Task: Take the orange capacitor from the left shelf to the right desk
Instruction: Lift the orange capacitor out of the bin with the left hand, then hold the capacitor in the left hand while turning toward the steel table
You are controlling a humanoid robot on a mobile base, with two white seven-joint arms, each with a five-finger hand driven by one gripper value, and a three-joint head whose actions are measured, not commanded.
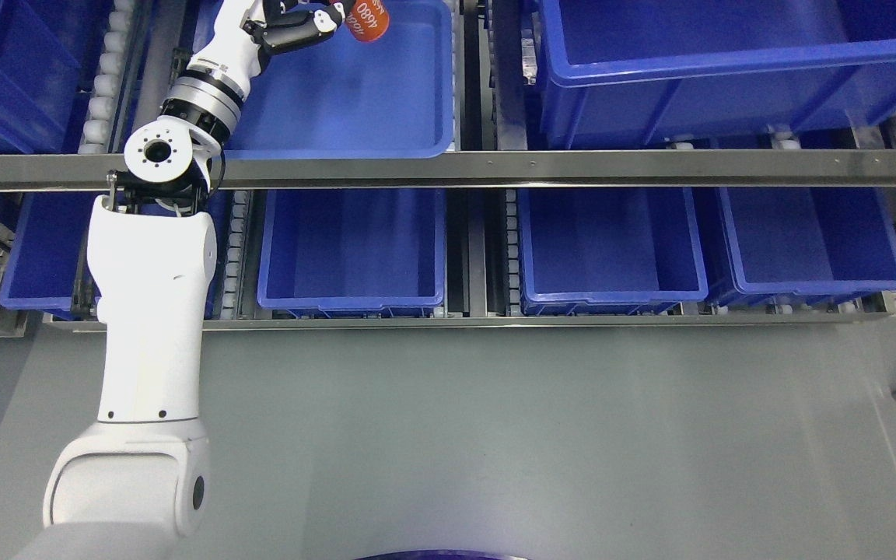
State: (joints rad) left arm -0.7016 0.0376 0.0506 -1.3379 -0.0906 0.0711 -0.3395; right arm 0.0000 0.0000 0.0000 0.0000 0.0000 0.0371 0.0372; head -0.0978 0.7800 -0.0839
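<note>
I see the orange capacitor (368, 21) at the very top edge of the head view — a smooth, glossy cylinder with white print on its side, partly cut off by the frame. The left hand (316, 19) has its dark fingers (296, 35) curled around it, holding it over the upper blue bin (417, 93), a moulded plastic tray with rounded corners and a matte, bare floor. The arm itself is glossy white shell with a ribbed metal wrist ring and a round flanged elbow joint (it rises from the lower left of the picture). A brushed steel shelf rail (572, 168) runs straight across, with white rollers along the tracks on either side of the bins. Below it sit four more lower blue bins (351, 299) — same hard plastic, rectangular, thick-lipped. The floor (495, 435) is flat grey.
</note>
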